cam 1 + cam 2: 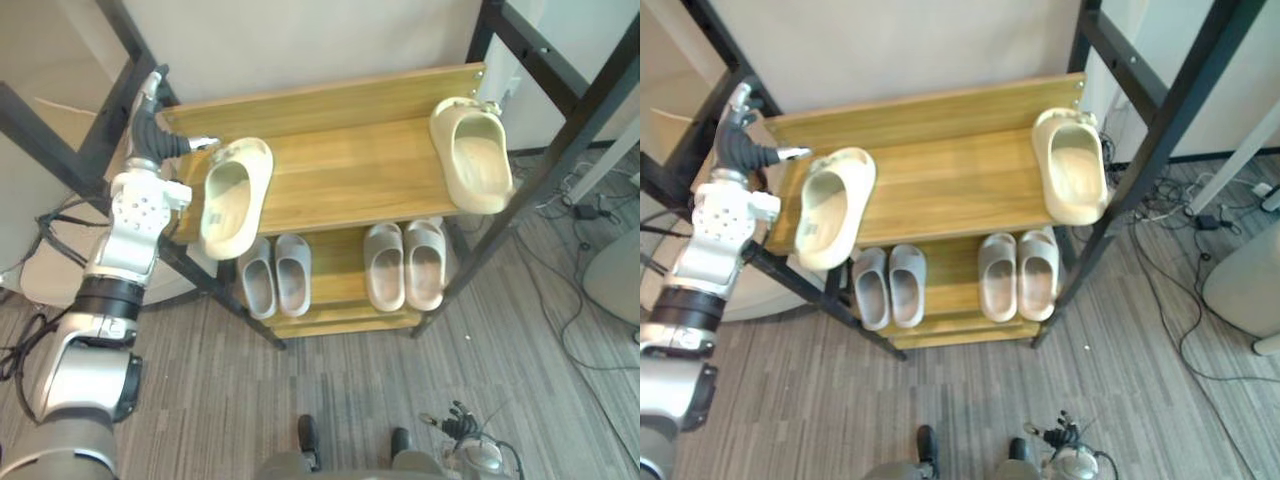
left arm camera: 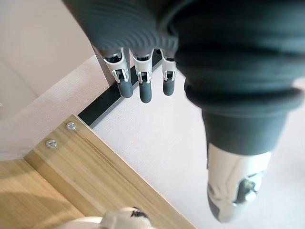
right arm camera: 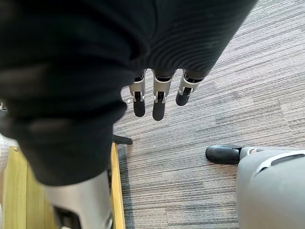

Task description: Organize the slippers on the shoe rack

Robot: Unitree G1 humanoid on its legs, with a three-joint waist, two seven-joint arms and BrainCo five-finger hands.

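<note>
Silver left hand point(image 1: 152, 128): we saw it raised at the left back corner of the shoe rack point(image 1: 350, 100), beside the black frame post point(image 1: 60, 150).
Fingers point(image 2: 144, 90): they were straight and close together in a row, and they held nothing.
Thumb point(image 2: 233, 191): it stood well apart from the fingers, so the hand was wide open. Its tip pointed at the near cream slipper and was just beside it; we could not tell if they touched.
Left cream slipper point(image 1: 235, 195): it lay on the left end of the top shelf point(image 1: 350, 175), sole down, running from back to front. Its front end hung over the shelf's front edge.
Right cream slipper point(image 1: 472, 155): it lay at the right end of the same shelf, well apart from the first one, a little turned, with its front end also over the edge.
Lower shelf point(image 1: 335, 260): two pairs of grey slippers stood there side by side, one pair on the left point(image 1: 275, 275) and one on the right point(image 1: 405, 265).
Right hand point(image 1: 462, 425): it hung low, near the grey carpet floor point(image 1: 350, 390) in front of the rack. Its own fingers point(image 3: 159, 107) were relaxed and almost straight, with nothing in them.
</note>
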